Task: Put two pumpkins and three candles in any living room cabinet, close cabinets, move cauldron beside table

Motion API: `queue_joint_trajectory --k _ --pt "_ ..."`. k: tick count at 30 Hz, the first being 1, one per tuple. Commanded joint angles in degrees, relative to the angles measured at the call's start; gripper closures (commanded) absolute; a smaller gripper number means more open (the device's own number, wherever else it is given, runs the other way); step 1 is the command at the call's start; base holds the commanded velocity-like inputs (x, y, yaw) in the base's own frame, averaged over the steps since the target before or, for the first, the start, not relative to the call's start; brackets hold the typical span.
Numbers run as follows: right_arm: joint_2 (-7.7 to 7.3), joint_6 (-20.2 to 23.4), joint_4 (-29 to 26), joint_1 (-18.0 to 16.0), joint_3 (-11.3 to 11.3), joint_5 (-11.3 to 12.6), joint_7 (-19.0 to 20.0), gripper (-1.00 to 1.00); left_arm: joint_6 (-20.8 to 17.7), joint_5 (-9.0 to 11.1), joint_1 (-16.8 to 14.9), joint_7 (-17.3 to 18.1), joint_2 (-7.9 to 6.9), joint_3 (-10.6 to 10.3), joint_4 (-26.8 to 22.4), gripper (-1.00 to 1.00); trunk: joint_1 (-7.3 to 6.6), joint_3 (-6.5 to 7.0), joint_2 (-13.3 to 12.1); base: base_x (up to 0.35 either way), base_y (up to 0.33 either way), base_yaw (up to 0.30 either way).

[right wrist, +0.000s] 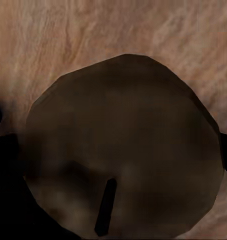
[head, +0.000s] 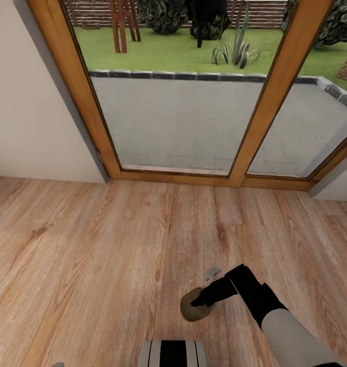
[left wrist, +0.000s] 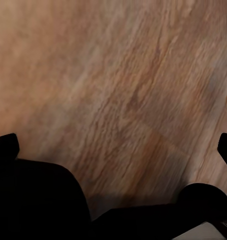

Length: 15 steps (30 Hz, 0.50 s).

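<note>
- In transit, judging by the surroundings: wooden floor [head: 91,255] across the lower half of the head view, a wood-framed glass door [head: 183,117] with patio and lawn across the upper half.
- Right gripper [head: 198,302] low and just right of centre in the head view, fingers closed onto a squat brownish candle [head: 191,312].
- In the right wrist view, round tan top of the candle [right wrist: 123,145] with its dark wick [right wrist: 106,205], carried clear above the planks.
- Left gripper [left wrist: 116,150] spread wide and empty: one dark fingertip [left wrist: 6,146] at each side edge of the left wrist view, bare floor between.
- Step in hand, as a judgement: carrying one of the three candles toward a cabinet; no cabinet, pumpkin, cauldron or table visible here.
- Next move calls for turning the base away from the door to find the low dark cabinet, then an open drawer to lower the candle into.
- Grip to hold firm through the turn; free left gripper available to pull a drawer front.
</note>
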State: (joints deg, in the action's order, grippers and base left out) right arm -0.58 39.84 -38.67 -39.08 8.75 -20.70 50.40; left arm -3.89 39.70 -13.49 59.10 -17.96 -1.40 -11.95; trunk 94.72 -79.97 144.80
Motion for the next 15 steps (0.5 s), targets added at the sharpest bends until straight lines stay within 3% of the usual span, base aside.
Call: queue_joint_trajectory --k 1,3,5,9,12,15 --pt "-0.34 -0.23 -0.19 -0.03 0.13 -1.48 3.83 1.00 -0.41 0.36 0.00 0.23 -0.05 -0.17 0.00 -1.00 -0.03 0.19 0.00 0.000 0.000 0.000" --pt "-1.45 0.12 -0.35 -0.03 0.19 -1.50 8.96 1.00 -0.41 0.37 0.01 0.35 -0.18 -0.11 0.00 -1.00 -0.09 0.63 -0.03 0.000 0.000 0.000" --pt "-1.98 0.22 -0.48 -0.03 0.21 -1.42 10.49 1.00 -0.41 0.41 0.02 0.44 -0.28 -0.10 0.00 -1.00 -0.14 1.08 -0.05 0.000 0.000 0.000" --pt "-2.11 0.29 -0.69 -0.03 0.17 -1.40 11.00 1.00 -0.43 0.46 0.02 1.29 -0.42 -0.09 0.04 -1.00 -0.24 1.96 -0.11 0.000 0.000 0.000" --pt "-2.13 0.35 -0.81 -0.03 0.17 -1.42 10.96 1.00 -0.42 0.41 0.03 3.91 -0.53 -0.08 0.58 -1.00 -0.32 2.63 -0.15 0.000 0.000 0.000" --pt "-2.14 0.35 -0.93 -0.03 0.28 -1.44 10.85 1.00 -0.35 0.39 0.02 8.05 -1.81 1.91 2.82 -1.00 -0.40 3.29 -0.19 0.000 0.000 0.000"
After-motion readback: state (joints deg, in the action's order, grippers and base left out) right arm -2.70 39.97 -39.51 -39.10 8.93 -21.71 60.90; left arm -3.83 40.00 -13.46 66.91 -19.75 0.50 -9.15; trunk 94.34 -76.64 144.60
